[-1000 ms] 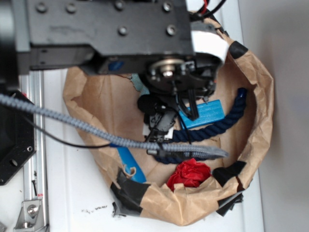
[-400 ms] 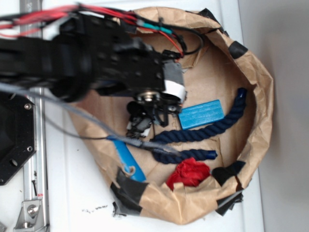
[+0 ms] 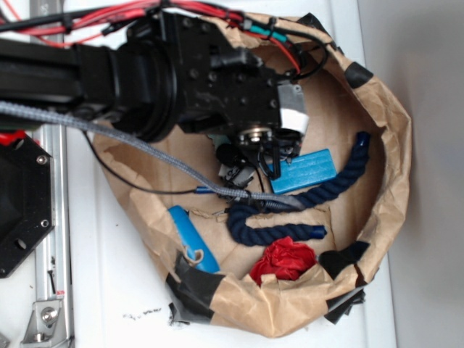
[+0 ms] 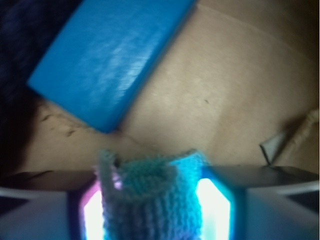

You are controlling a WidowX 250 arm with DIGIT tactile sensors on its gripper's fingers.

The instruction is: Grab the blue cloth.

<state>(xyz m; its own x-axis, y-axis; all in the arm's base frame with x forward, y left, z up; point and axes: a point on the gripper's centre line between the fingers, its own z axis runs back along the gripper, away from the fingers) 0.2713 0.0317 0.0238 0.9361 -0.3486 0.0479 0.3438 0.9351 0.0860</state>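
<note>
End effector (image 4: 155,200) pinches woven, frayed blue cloth (image 4: 152,197)

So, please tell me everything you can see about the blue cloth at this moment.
The blue cloth appears clearly only in the wrist view; in the exterior view the arm hides most of it. It is a pale blue-green woven rag with a ribbed knit texture and a folded, slightly frayed top edge. It is bunched upright between the two fingers of the gripper, which press it from both sides. Its lower part runs out of the picture. Behind it lie brown paper and the bright blue block, which looks apart from it.
</note>
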